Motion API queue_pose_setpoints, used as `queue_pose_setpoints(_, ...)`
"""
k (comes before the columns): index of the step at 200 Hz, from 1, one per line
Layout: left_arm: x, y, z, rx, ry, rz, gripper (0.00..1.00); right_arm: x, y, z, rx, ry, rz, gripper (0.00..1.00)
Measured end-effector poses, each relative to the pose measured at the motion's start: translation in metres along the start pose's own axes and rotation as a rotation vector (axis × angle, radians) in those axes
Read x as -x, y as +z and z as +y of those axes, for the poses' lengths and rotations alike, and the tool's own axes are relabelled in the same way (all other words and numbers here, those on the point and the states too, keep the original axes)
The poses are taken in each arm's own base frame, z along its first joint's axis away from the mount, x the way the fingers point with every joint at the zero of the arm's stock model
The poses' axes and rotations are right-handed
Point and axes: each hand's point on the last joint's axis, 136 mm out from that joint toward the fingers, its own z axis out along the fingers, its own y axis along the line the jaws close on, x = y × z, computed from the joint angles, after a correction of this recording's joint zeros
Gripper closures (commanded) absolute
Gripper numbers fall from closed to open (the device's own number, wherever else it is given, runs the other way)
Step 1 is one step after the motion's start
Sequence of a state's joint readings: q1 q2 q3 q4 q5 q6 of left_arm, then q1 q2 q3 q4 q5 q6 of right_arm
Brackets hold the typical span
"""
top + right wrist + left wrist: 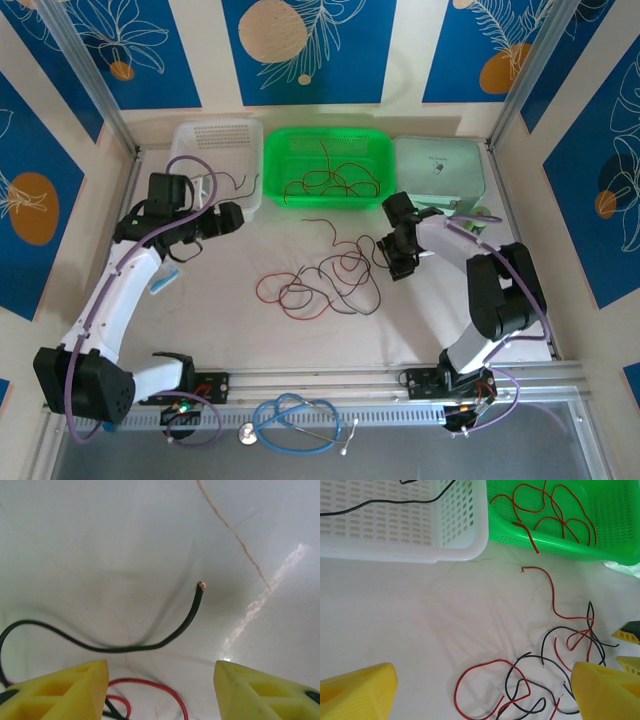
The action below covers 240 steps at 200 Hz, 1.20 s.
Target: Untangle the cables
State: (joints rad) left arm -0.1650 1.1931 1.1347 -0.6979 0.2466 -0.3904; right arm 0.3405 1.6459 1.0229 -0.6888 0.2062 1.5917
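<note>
A tangle of thin red and black cables [325,285] lies on the white table at the centre; the left wrist view shows it as loops [535,680], with one red strand [552,590] trailing toward the baskets. More red cables [325,180] lie in the green basket [375,145], and a black cable [395,501] lies in the white basket [215,135]. My left gripper [242,217] hovers open near the white basket, left of the tangle. My right gripper [400,262] is open and low at the tangle's right edge. A black cable end [192,615] lies just ahead of its fingers [60,695], and a red loop [160,687] passes between them.
A pale green lidded box [440,170] stands at the back right beside the green basket. A blue stethoscope [295,415] rests on the front rail between the arm bases. A small blue-edged object [165,283] lies beside the left arm. Walls close in the table's sides.
</note>
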Motion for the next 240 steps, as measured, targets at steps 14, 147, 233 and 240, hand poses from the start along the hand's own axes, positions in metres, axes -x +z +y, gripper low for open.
queue_pose_setpoints(14, 0.0, 0.001, -0.001, -0.002, 0.003, 0.002, 0.11, 0.001, 0.009, -0.003, -0.036, 0.02, -0.006, 0.44)
queue_pose_setpoints(147, -0.011, 0.008, -0.023, -0.012, 0.08, 0.035, 0.14, 0.01, 0.024, -0.004, -0.218, 0.069, -0.031, 1.0)
queue_pose_setpoints(233, -0.021, -0.034, -0.054, -0.075, 0.166, -0.018, 0.14, 0.021, -0.087, 0.061, 0.294, -0.228, -0.274, 1.0)
queue_pose_setpoints(240, -0.021, -0.041, -0.057, -0.085, 0.173, -0.034, 0.14, 0.016, -0.107, 0.07, 0.369, -0.272, -0.295, 1.0)
